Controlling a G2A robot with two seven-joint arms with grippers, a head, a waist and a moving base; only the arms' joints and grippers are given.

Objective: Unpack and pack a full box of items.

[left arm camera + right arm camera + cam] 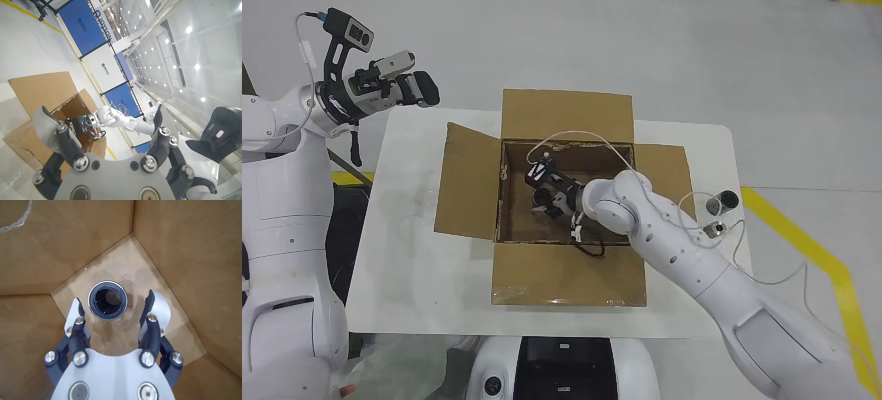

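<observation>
Closest to the right wrist camera, the right gripper (114, 298) is seen inside the cardboard box (189, 256), pointing down at its floor. Its two fingers (160, 308) are held wide apart, and nothing is clasped between them.

From above, a white table (412, 270) is shown with the open cardboard box set at its middle, all four flaps folded outward. The brown floor and inner walls of the box are visible from the right wrist camera.

The right arm (682, 250) is bent in over the box's right side from the table's near right corner, so that its wrist is placed below the rim. The left arm (282, 120) is held up off the table's far left corner. The left gripper (101, 108) is likewise spread open and empty. It is aimed roughly toward the box and kept well apart from it.

On the box floor a black cylinder (107, 301) with a metal rim is stood upright, its open mouth facing up. It is framed between the right gripper's spread fingers, and neither pad is seen touching it.

On the table, just beyond the box's right flap, a small dark round object (728, 200) is placed. It is too small to be identified.
</observation>
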